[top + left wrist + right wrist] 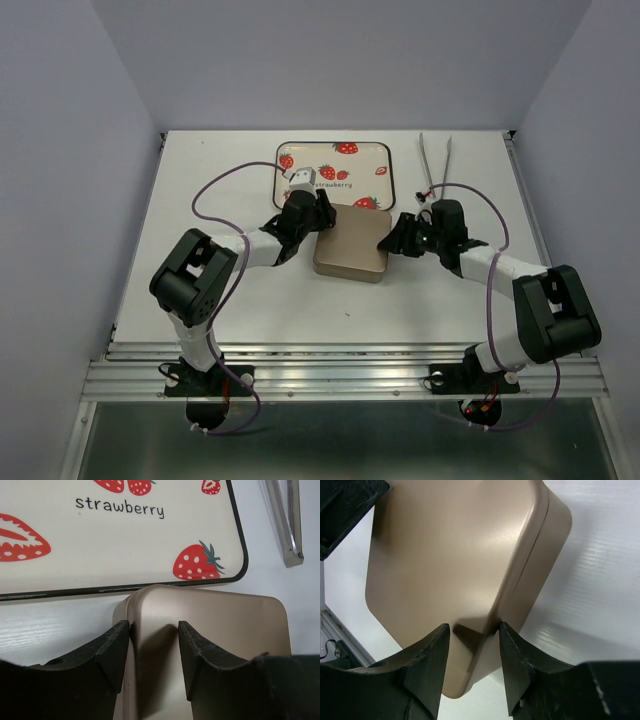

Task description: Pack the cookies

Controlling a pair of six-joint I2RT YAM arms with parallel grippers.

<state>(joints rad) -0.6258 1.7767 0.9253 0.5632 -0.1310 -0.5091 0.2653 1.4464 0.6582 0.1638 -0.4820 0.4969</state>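
Observation:
The cookies are hidden from every view. A closed gold tin sits mid-table, also seen as the tin and the tin. My left gripper is at its back left corner. In the left wrist view this gripper has narrowly parted jaws straddling the tin's left edge, one finger beside the wall and the other over the lid. My right gripper is at the tin's right side. In the right wrist view this gripper straddles that edge the same way, jaws apart, pinching nothing.
A strawberry-printed tray lies flat just behind the tin, its black rim close to the tin's back edge. Metal tongs lie at the back right. The left gripper's black body shows across the tin.

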